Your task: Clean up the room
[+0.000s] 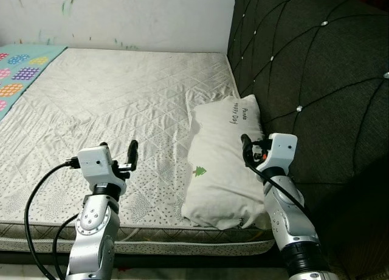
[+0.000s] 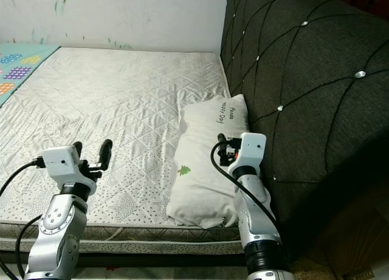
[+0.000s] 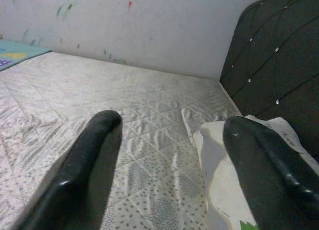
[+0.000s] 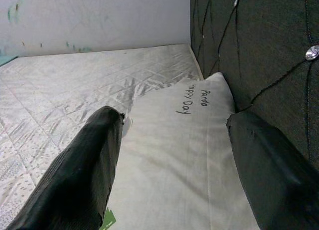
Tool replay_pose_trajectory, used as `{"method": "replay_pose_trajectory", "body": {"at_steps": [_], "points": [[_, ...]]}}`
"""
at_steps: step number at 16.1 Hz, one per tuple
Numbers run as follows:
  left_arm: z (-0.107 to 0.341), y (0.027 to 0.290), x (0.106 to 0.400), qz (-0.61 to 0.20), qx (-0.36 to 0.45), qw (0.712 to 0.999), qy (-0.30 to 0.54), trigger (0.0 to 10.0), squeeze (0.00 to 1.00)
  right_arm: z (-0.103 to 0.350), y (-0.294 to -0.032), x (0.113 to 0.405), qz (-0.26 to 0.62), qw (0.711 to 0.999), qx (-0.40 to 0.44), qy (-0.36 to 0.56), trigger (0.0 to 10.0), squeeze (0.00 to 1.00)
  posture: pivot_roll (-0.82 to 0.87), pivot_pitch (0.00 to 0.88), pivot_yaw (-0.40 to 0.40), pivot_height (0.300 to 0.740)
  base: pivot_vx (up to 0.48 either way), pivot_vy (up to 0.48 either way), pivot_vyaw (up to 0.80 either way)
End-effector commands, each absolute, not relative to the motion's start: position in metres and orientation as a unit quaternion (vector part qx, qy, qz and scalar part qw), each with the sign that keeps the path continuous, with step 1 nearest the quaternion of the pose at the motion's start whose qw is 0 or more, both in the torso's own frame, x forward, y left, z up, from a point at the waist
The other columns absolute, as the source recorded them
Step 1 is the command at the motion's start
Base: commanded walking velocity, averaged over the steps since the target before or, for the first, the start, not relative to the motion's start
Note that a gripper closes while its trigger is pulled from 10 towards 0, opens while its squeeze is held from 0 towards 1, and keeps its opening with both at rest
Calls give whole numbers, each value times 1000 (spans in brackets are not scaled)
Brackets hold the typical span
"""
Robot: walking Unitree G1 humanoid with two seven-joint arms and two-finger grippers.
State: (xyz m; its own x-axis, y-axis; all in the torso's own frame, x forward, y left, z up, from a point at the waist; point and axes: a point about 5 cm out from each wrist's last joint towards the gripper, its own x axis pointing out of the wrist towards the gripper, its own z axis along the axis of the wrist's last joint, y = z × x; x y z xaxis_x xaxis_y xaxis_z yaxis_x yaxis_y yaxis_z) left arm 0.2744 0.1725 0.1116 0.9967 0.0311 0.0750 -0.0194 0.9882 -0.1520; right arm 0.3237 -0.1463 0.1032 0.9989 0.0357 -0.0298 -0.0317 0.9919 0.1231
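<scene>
A big mattress [image 1: 109, 104] in a pale quilted sheet is seen stretching back to a white wall [image 1: 121, 16] marked with little paint smudges, and a dark tufted headboard [image 1: 310, 79] with shiny studs runs along its right side. At the far left a teal play mat [image 1: 21, 70] with coloured squares is laid against the mattress edge. The white pillow [image 1: 222, 164] is found on the right part of the mattress, snug against the headboard, its near end close to the front edge; black lettering is printed near its far end and a small green tree near the middle. The left gripper [image 1: 118, 155] is held over the front part of the mattress, to the left of the pillow, fingers spread wide with nothing between them. The right gripper [image 4: 169, 155] is held over the pillow's right side near the headboard, fingers also spread wide, nothing pinched; contact with the pillow can't be made out. Plenty of bare sheet is left open toward the wall.
</scene>
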Motion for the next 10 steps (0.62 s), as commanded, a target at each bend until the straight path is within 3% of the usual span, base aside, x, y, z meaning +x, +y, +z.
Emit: {"method": "replay_pose_trajectory", "body": {"at_steps": [1, 2, 3, 8, 10], "points": [[113, 172, 275, 8, -64, 997, -36, 9176, 0, 107, -144, 326, 22, 998, 61, 10, 10000, 0, -12, 0, -9, 740, 0, 0, 0], [112, 171, 275, 9, -68, 997, -34, 10000, 816, 107, -144, 326, 23, 998, 62, 9, 10000, 118, -11, 0, -10, 740, 0, 0, 0], [113, 170, 274, 2, -82, 996, -42, 10000, 1000, 107, -144, 326, 24, 998, 63, 8, 10000, 1000, -11, 0, -11, 740, 0, 0, 0], [113, 171, 274, 8, -79, 996, -42, 10000, 1000, 108, -145, 326, 21, 998, 64, 4, 10000, 1000, -12, 0, -14, 740, 0, 0, 0], [112, 165, 273, -7, -130, 991, -36, 10000, 1000, 108, -146, 326, 19, 998, 65, 3, 10000, 1000, -12, 0, -14, 740, 0, 0, 0]]}}
